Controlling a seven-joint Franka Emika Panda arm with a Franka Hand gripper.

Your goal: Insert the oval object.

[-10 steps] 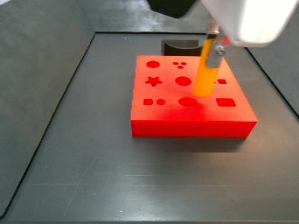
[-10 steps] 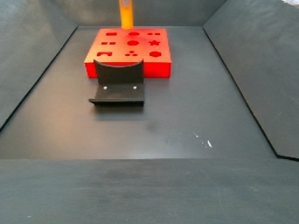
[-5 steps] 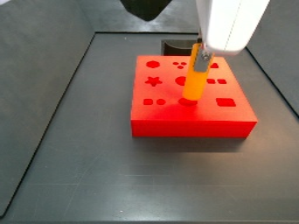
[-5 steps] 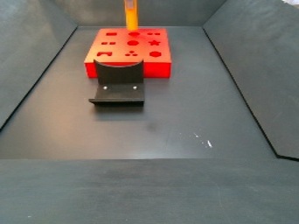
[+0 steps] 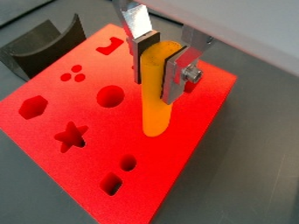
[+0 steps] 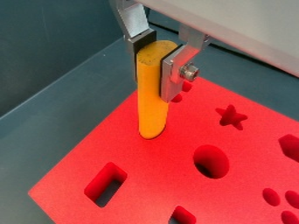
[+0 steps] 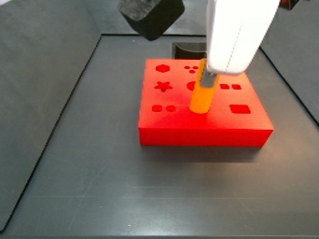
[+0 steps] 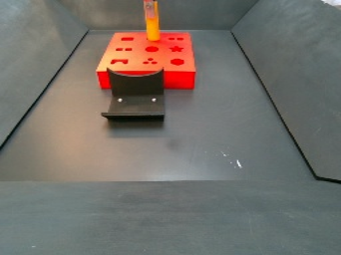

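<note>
Gripper [image 5: 162, 72] pinching the top of the oval object [image 5: 156, 96], peg hanging upright with its tip at the red block [image 5: 70, 105] top face (contact hard to judge), so keep it vertical and lower gently into the matching cutout.

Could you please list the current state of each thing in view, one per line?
Long slim orange-yellow peg: upright, clamped in the gripper, lower end at the block's top face.
Gripper: shut on the peg, above the block.
Red block with shape cutouts: flat on the floor.
Dark grey holder: standing against the block, empty.
</note>
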